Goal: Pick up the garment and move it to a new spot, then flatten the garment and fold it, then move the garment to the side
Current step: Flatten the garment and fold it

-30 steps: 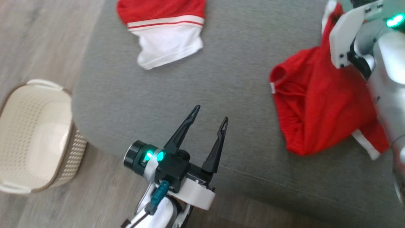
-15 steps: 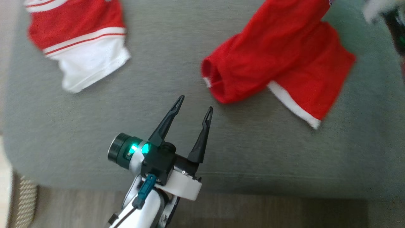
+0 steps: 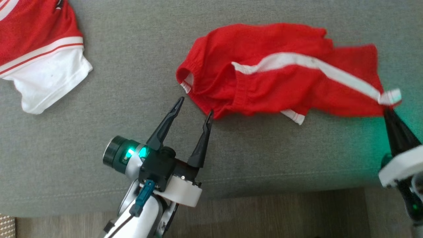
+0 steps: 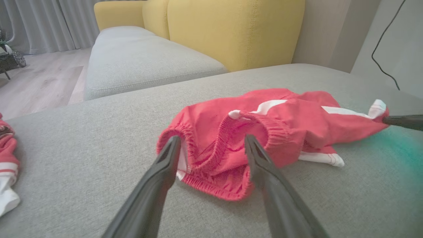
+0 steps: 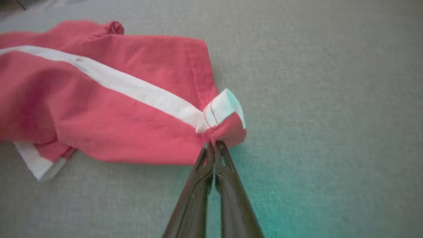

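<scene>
**A:** Nearest us, what's the left gripper [image 3: 195, 106] doing?

**B:** Its two fingers are spread wide and hold nothing. They point at the elastic waistband [image 4: 228, 132] of the red shorts [image 3: 281, 76]. The waistband opening lies just past the fingertips. The inner finger's tip sits right at the fabric's edge, but I can't tell if it touches.

**A:** And the right gripper [image 5: 214, 143]?

**B:** Its fingers are pressed together, pinching a bunched corner of one leg hem. That's where the white side stripe [image 5: 132, 87] ends, and the white cuff puffs up just beyond the tips.

**A:** So how do the shorts lie?

**B:** They're stretched lengthwise between the two grippers, on the grey cushion [image 3: 132, 49]. The waistband end is toward the left gripper and the leg end is at the right gripper. The long axis runs straight from one tool to the other, with the stripe running along it. The cloth is rumpled rather than flat. A second white hem [image 3: 294, 116] pokes out on the underside, on the edge nearer the grippers.

**A:** Anything farther off?

**B:** A red-and-white garment [image 3: 39, 66] lies on the same cushion, well out to the left gripper's outer side and apart from the shorts. Beyond the shorts, past the cushion, rises a yellow backrest [image 4: 231, 29].
</scene>
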Tool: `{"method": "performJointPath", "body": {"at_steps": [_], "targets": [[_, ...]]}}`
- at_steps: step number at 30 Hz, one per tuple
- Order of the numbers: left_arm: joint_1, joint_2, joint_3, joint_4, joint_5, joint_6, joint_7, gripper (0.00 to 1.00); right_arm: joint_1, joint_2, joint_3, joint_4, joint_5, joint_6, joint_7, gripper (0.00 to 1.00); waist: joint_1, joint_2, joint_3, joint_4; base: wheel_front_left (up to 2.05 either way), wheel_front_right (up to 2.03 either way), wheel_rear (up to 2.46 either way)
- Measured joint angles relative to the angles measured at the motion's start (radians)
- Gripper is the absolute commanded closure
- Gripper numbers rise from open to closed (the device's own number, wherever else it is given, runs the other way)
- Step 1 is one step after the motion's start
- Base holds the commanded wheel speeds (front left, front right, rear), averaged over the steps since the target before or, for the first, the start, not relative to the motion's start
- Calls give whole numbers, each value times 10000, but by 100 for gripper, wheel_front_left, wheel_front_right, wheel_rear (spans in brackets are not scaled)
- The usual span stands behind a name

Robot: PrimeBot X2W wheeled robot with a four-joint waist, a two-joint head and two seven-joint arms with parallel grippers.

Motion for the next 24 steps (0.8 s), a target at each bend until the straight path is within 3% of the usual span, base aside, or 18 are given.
{"method": "performJointPath", "body": {"at_steps": [1,4,10,14,24], "targets": [[0,0,0,0,0,-52,0,0,244,128,-163,-140,-261,0,196,0,0,0,3,-26,0,0,0],[-29,-56,-6,-23,-59,-293,0,0,448,600,-855,-608,-907,0,470,0,0,0,-13,-52,0,0,0],[-400,-418,150,537,-1662,-1202,59,0,448,1185,-1252,-1494,-1695,0,899,0,0,0,-73,-87,0,0,0],[-1297,-648,8,1118,-3064,-1670,1572,0,444,1407,-1252,-1774,-1977,0,1076,0,0,0,-83,-129,0,0,0],[-3126,-790,-360,1390,-4470,-1260,5097,0,441,1574,-1114,-1806,-2079,0,1145,0,0,0,-132,-388,0,0,0]]}}
